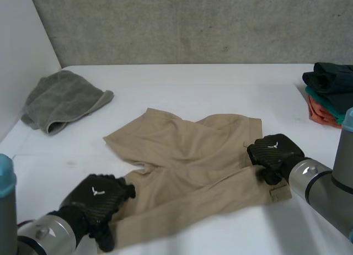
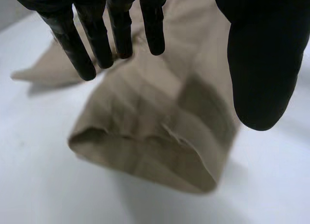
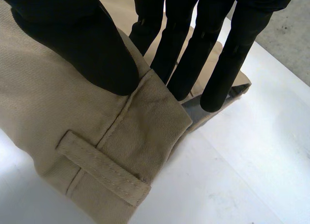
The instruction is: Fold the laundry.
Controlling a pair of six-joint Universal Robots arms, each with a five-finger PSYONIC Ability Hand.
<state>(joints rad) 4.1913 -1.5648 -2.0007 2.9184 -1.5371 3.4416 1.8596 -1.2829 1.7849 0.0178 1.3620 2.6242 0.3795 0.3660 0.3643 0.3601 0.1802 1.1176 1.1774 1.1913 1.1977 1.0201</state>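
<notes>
"Tan pants [image 1: 193, 161] lie spread near the middle of the white counter [image 1: 182, 81], legs splayed in a V; waistband [image 3: 145, 132] at the right hand [image 1: 276, 153], one leg hem [image 2: 140, 156] at the left hand [image 1: 99, 202]; which step is this, d'you reckon?"

"First fold, I'd say, just being set up; legs aren't laid together yet. Right hand has the waistband pinched, thumb on top, fingers tucked past the edge, next to the belt loop [image 3: 104, 168]; left hand's released, fingers straight & thumb apart, over the hem w/o gripping it; can't tell if the tips touch."

"So what's next?"

"Prob. the left hand has to close on that hem; then both lift & bring one leg over the other, i.e. halve it lengthwise; both ends need to travel together or the cloth skews."

"And the fabric?"

"Twill, fine diagonal weave; looks fairly stiff, should take a crease; hem stands open like a flattened tube; waistband's thicker, stitched, w/ a greyer lining inside. Should fold crisper than the grey towel [image 1: 63, 100], which is soft, nubby & crumpled at the far left; the stack of folded clothes [image 1: 331, 95], dark, teal & orange, sits at the right edge; prob. where these end up."
</notes>
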